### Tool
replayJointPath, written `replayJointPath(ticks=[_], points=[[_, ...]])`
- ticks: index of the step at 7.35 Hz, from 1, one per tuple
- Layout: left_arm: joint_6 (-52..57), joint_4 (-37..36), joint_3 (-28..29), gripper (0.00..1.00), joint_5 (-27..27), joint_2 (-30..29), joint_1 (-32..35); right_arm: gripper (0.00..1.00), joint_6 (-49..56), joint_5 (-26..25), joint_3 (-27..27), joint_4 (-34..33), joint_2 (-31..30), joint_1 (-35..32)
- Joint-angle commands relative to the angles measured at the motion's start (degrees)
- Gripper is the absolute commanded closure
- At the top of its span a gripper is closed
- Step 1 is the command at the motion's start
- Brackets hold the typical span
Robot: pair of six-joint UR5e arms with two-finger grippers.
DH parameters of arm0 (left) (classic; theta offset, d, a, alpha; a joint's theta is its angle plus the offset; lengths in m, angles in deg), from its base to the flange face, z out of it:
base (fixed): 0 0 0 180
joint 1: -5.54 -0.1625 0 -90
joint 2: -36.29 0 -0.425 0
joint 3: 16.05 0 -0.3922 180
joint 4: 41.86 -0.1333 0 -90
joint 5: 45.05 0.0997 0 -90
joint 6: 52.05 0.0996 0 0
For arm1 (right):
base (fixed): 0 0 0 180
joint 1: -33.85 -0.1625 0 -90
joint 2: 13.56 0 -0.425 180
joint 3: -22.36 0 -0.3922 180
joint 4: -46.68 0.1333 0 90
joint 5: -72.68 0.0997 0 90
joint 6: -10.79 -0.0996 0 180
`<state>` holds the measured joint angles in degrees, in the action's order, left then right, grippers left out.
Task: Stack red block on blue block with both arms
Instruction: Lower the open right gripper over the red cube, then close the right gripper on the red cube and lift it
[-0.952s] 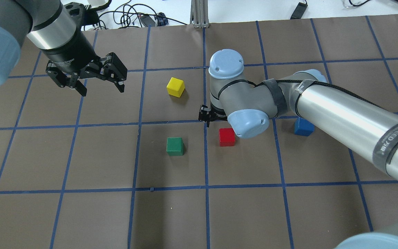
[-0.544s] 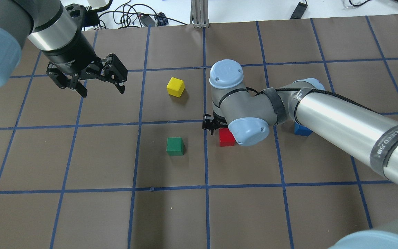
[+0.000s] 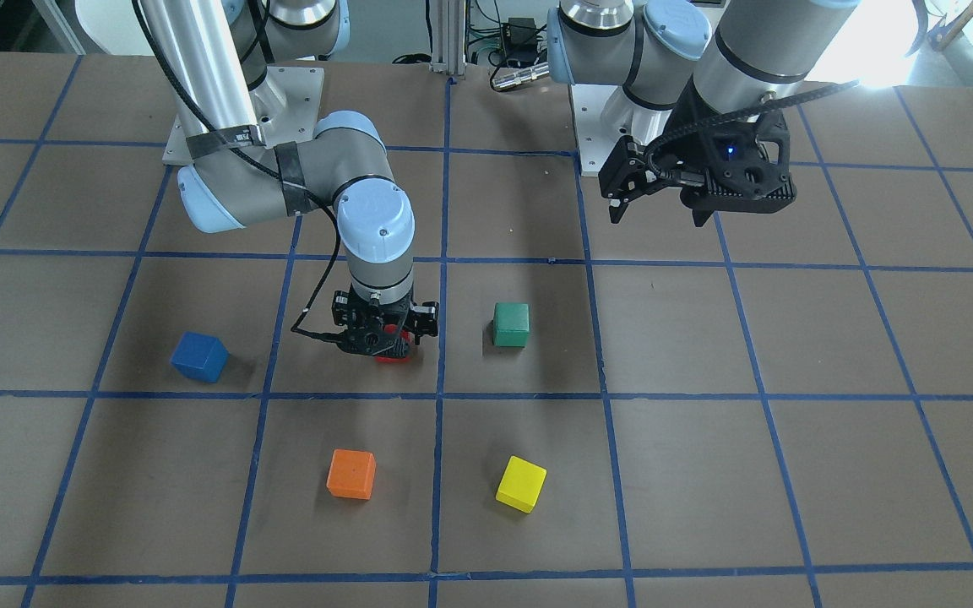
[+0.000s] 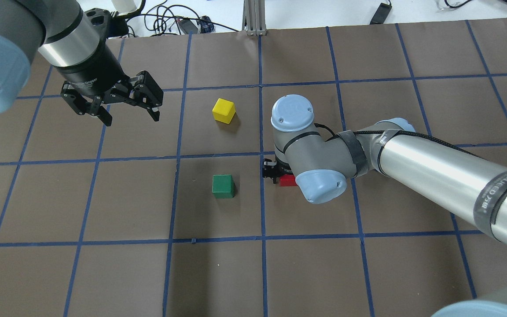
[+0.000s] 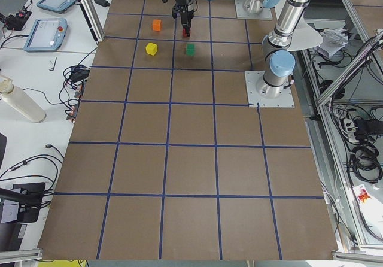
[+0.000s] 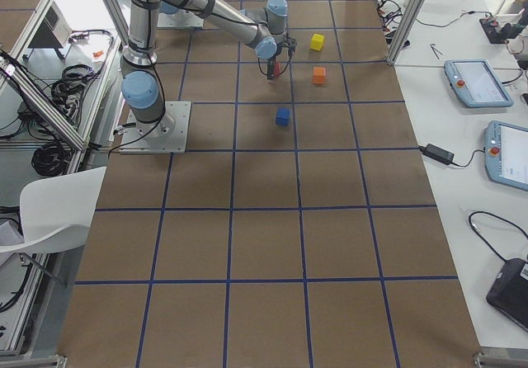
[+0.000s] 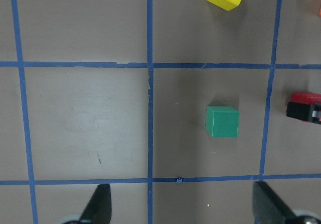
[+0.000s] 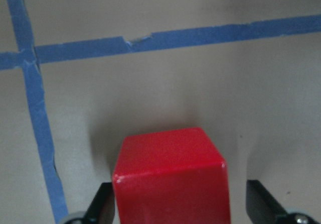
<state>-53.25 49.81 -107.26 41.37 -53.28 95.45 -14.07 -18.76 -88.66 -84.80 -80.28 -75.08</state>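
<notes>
As far as my feeds show, right gripper (image 3: 385, 336): down at table level, jaws spread either side of the red block (image 8: 170, 181), one finger (image 8: 100, 206) just beside a face, the other standing off, so no pinch
red block: flat on the brown tabletop (image 4: 104, 273), away from every edge, just on the robot's-right side of a blue tape line (image 4: 262, 211)
blue block (image 3: 198, 355): alone on the tabletop, well apart from the red block, toward the table end on the robot's right; the right arm (image 4: 434, 158) hides it from my overhead camera
left gripper (image 4: 130, 116): hangs above the table's left half, jaws wide apart, holding nothing
green block (image 4: 223, 186): near the red block, across the tape line, toward the left end
yellow block (image 3: 521, 484), orange block (image 3: 351, 474): nearer the operators' edge, apart from each other
</notes>
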Motion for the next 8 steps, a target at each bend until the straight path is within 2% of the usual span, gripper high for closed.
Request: replayJointPath(ticks=[1,2,3,4,6,8], points=[[0.1,0.0,0.0,0.00,0.1,0.1,0.0,0.83,0.5,-0.1,1.1,-0.5,-0.1,0.1],[0.1,0.0,-0.1,0.00,0.2,0.3,0.0,0.88,1.1,-0.1,1.8,0.3,-1.4,0.6],[0.1,0.0,-0.1,0.00,0.2,0.4,0.0,0.88,3.7,-0.1,1.8,1.2,-4.6,1.6],[0.1,0.1,-0.1,0.00,0.2,0.4,0.1,0.88,7.2,-0.1,1.9,6.2,-8.8,4.2],[0.1,-0.1,-0.1,0.00,0.1,0.0,0.1,0.88,16.0,-0.2,1.5,11.5,-15.0,13.0],[0.6,-3.8,-0.2,0.00,0.2,-0.5,0.1,0.88,21.9,-0.6,1.4,12.8,-16.9,20.5]])
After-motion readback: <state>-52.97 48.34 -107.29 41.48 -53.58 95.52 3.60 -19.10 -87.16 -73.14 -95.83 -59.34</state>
